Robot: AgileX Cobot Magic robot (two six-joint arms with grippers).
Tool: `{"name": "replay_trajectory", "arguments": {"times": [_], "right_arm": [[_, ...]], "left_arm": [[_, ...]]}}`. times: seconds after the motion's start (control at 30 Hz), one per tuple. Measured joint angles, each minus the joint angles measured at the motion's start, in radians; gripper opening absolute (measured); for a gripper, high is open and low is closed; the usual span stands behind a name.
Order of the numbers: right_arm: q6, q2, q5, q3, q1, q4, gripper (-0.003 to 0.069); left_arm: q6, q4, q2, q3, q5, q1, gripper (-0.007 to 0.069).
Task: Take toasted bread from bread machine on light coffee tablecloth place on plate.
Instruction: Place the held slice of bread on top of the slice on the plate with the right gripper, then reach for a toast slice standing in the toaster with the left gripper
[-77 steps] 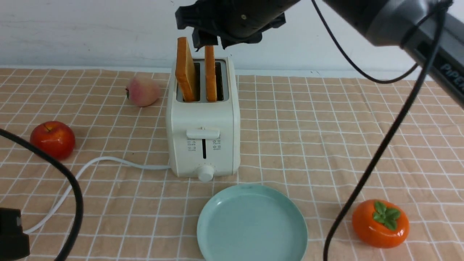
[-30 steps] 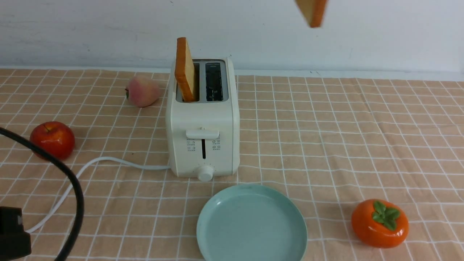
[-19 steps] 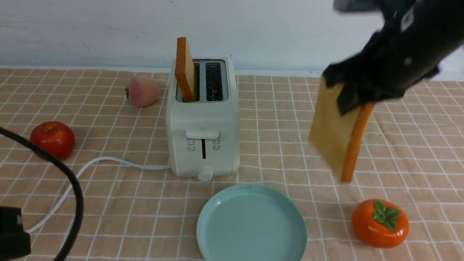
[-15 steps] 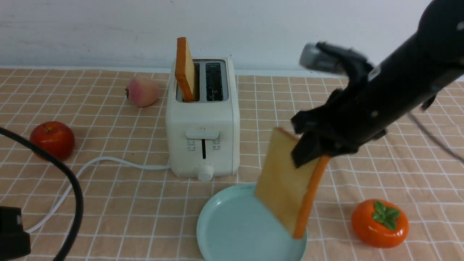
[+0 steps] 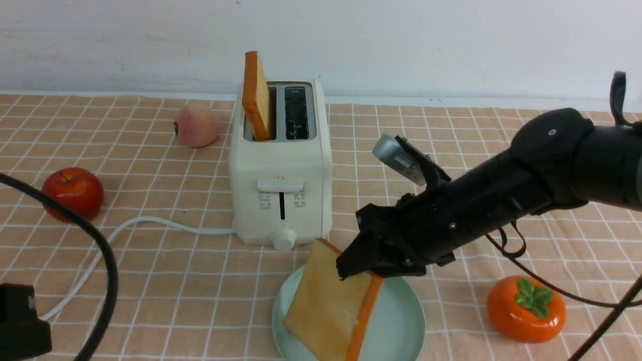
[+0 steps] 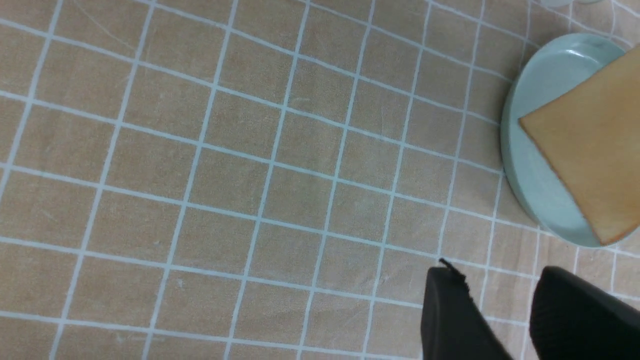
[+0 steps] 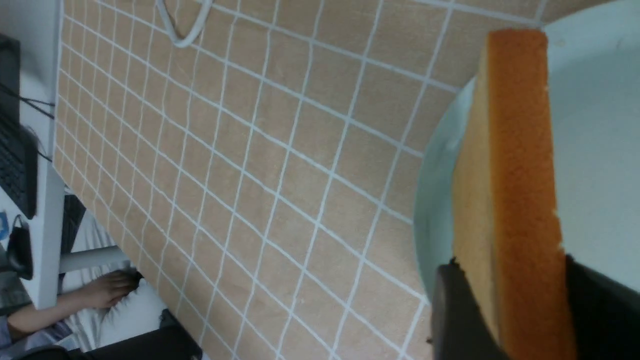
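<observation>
Toasted slice (image 5: 328,306) tilted over the plate (image 5: 401,321), its upper corner pinched in the right gripper (image 5: 361,271).
The slice is square, pale golden and spongy, with an orange-brown crust; the plate is round, glossy and blue-green. Just behind the plate stands the smooth cream bread machine (image 5: 281,190), a second slice (image 5: 256,98) upright in one slot. Under the plate lies the creased tan tablecloth (image 5: 451,150), gridded in white, with a bare white wall (image 5: 451,45) beyond. A glossy persimmon (image 5: 525,308) sits right of the plate. The left gripper (image 6: 500,290), well left of the plate, is spread and empty.

Plain white wall (image 5: 150,40) (faintly scuffed, perhaps) behind.
</observation>
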Motion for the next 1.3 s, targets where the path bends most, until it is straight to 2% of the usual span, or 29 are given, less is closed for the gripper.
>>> {"name": "replay_trajectory", "arguments": {"times": [0.07,0.1,0.2,0.23,0.3,0.33,0.37,0.5,0.67,0.73,0.8,0.83,0.87,0.9,1.0,1.1,1.3], "right_arm": [[0.000,-0.008,-0.004,0.000,0.000,-0.052,0.0451],[0.000,-0.009,-0.004,0.000,0.000,-0.056,0.0473],[0.000,-0.061,0.007,-0.024,0.000,-0.194,0.0640],[0.002,-0.065,0.008,-0.027,0.000,-0.203,0.0645],[0.039,-0.130,0.047,-0.089,0.000,-0.338,0.0674],[0.039,-0.130,0.047,-0.089,0.000,-0.338,0.0674],[0.091,-0.181,0.081,-0.130,0.000,-0.417,0.0670],[0.247,-0.288,0.186,-0.242,0.000,-0.587,0.0619],[0.355,-0.407,0.241,-0.281,0.000,-0.649,0.0542],[0.377,-0.448,0.271,-0.281,0.000,-0.652,0.0523],[0.385,-0.463,0.289,-0.281,0.000,-0.653,0.0519],[0.402,-0.481,0.322,-0.281,0.000,-0.654,0.0515],[0.404,-0.484,0.326,-0.281,0.000,-0.655,0.0515],[0.416,-0.498,0.349,-0.281,0.000,-0.662,0.0515],[0.425,-0.527,0.368,-0.270,0.000,-0.686,0.0514],[0.428,-0.544,0.364,-0.246,0.000,-0.698,0.0514],[0.428,-0.558,0.364,-0.198,0.000,-0.710,0.0514]], "left_arm": [[0.004,-0.030,0.000,0.000,-0.031,0.000,0.0238],[0.004,-0.033,0.000,0.000,-0.031,0.000,0.0238],[0.023,-0.135,0.008,0.000,-0.170,0.000,0.0238],[0.026,-0.142,0.009,0.000,-0.170,0.000,0.0238],[0.096,-0.230,0.042,-0.008,-0.247,0.000,0.0238],[0.104,-0.235,0.042,-0.010,-0.251,0.000,0.0238],[0.171,-0.263,0.084,-0.036,-0.268,0.000,0.0240],[0.255,-0.275,0.219,-0.161,-0.280,0.000,0.0269],[0.267,-0.239,0.454,-0.368,-0.277,-0.040,0.0337],[0.234,-0.173,0.577,-0.486,-0.262,-0.116,0.0389],[0.201,-0.130,0.625,-0.535,-0.261,-0.144,0.0409],[0.130,-0.044,0.698,-0.626,-0.267,-0.178,0.0437],[0.130,-0.044,0.698,-0.626,-0.267,-0.178,0.0440],[0.045,0.037,0.775,-0.712,-0.278,-0.197,0.0466],[-0.043,0.165,0.911,-0.887,-0.267,-0.201,0.0493],[-0.067,0.203,0.995,-0.989,-0.239,-0.201,0.0498],[-0.078,0.167,1.220,-1.159,-0.248,-0.201,0.0500]]}}
